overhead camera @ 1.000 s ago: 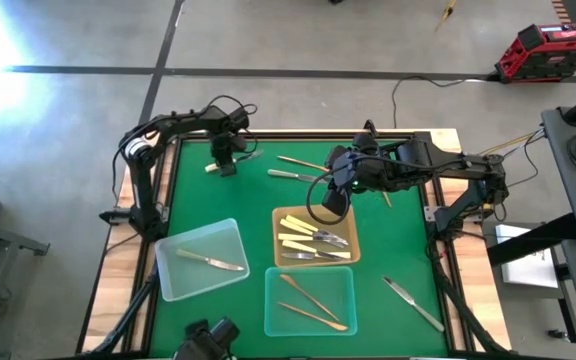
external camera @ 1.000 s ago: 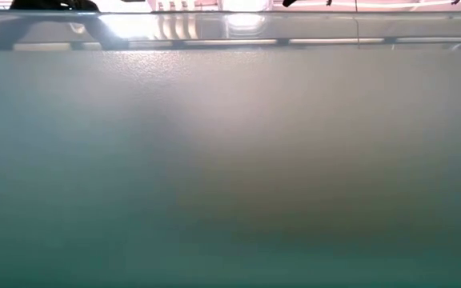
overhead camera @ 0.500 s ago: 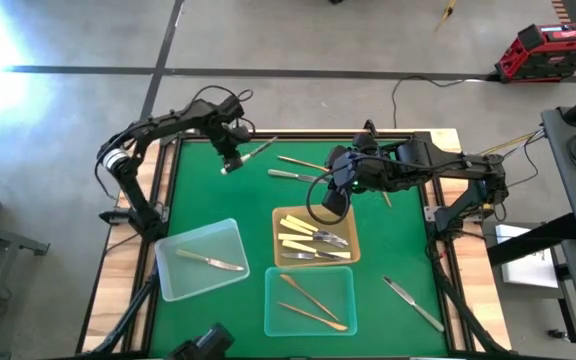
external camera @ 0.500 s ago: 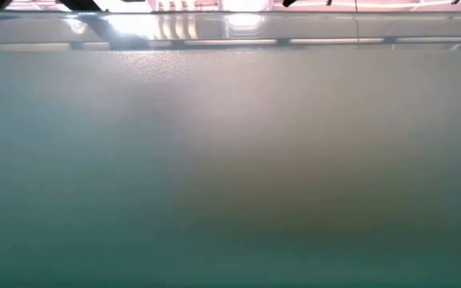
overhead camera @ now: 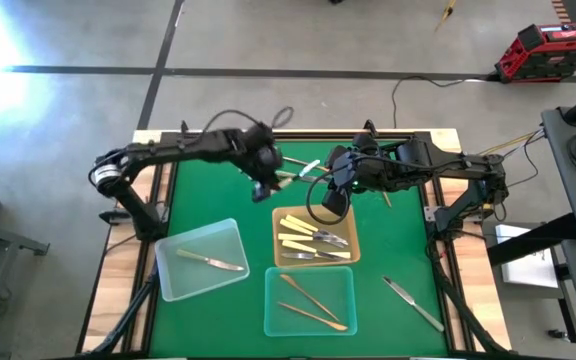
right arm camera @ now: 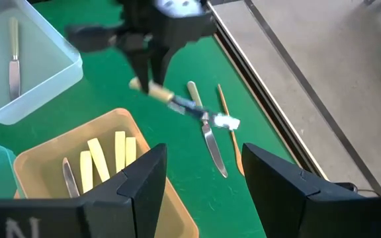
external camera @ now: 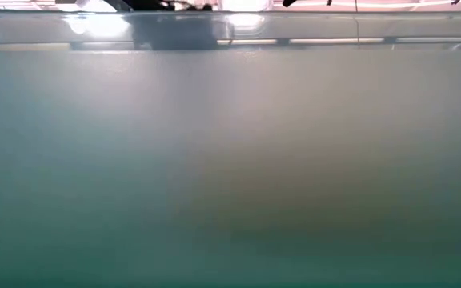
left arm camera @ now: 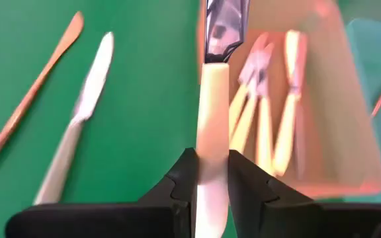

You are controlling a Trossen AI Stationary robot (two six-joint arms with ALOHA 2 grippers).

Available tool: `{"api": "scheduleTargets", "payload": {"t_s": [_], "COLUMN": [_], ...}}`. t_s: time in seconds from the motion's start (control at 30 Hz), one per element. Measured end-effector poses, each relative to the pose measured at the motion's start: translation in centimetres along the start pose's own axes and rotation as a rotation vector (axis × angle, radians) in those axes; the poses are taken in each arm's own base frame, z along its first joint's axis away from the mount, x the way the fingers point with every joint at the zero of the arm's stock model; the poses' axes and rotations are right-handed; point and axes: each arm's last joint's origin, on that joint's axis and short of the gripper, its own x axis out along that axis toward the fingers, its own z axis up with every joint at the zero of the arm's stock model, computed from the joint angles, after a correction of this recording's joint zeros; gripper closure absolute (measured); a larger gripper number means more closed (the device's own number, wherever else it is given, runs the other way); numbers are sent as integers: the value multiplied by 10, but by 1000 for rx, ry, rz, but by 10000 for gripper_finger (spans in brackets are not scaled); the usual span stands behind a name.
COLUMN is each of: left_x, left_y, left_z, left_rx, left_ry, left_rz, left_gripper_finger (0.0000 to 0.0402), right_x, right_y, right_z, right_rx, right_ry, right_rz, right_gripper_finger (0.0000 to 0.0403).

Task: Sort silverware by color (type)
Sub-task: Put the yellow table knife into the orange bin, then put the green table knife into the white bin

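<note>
1. I judge the sort a little past halfway. The tan tray [overhead camera: 315, 238] in the middle of the surface [overhead camera: 208, 200] holds several cream-handled pieces [overhead camera: 296, 231], the clear tray [overhead camera: 202, 259] at near left holds one silver knife [overhead camera: 211, 262], and the teal tray [overhead camera: 310, 301] at near centre holds two copper pieces [overhead camera: 308, 297].

2. My left gripper [overhead camera: 265, 183] is clamped on a cream-handled knife [overhead camera: 293, 173], carried in the air just beyond the tan tray's far edge. I'd say that tray is where it belongs.

3. My right gripper [overhead camera: 333, 199] hangs with its jaws apart and nothing in them, over the tan tray's far right corner.

4. Left loose, as far as I can see: a silver knife [overhead camera: 413, 304] at near right, plus a silver knife [right arm camera: 214, 149] and a copper piece [right arm camera: 229, 130] at the far side, and another copper piece whose end shows from under my right arm.

5. The left wrist view shows the grip itself, fingers [left arm camera: 176, 192] pinching the cream handle with the blade pointing forward, which the high view blurs. The right wrist view shows the far loose pieces that the arms partly hide from above. The low view shows only a hazy wall, nothing of use.
</note>
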Motion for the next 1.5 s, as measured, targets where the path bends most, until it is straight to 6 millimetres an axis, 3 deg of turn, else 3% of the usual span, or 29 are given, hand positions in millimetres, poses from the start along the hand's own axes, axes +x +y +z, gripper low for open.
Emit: {"api": "scheduleTargets", "payload": {"t_s": [0.23, 0.47, 0.6, 0.77, 1.2, 1.5], "left_x": [31, 69, 79, 83, 83, 77], "left_y": [-50, -77, -89, -94, -94, -90], "left_z": [17, 10, 7, 5, 4, -4], "left_rx": [11, -84, -139, -204, -401, -430], "left_ry": [-74, 8, 40, 56, 74, 178], "left_rz": [-54, -55, -69, -74, -58, 182], "left_gripper_finger": [364, 364, 353, 328, 322, 320], "right_x": [0, 0, 0, 0, 0, 0], "right_y": [0, 0, 0, 0, 0, 0], "right_z": [0, 0, 0, 0, 0, 0], "right_rx": [0, 0, 0, 0, 0, 0], "right_ry": [0, 0, 0, 0, -1, -1], "right_rz": [0, 0, 0, 0, 0, 0], "right_gripper_finger": [213, 213, 213, 213, 213, 213]}}
